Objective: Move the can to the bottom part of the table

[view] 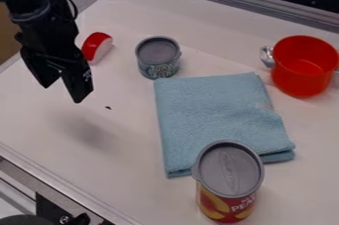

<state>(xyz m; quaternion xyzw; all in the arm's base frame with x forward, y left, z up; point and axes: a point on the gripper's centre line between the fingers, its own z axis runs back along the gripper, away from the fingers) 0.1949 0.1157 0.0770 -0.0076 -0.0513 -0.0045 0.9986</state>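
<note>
Can [226, 196] upright (grey lid [230, 168] up), bottom of table [126, 169], by cloth [205, 115] | gripper [63, 94] raised, upper left, fingers [78, 84] apart | tin [159, 58] beyond cloth

A grey metal rail [232, 3] is bordering the white bench [39, 120]; soft light is casting a blurred shadow [86, 131].
</note>
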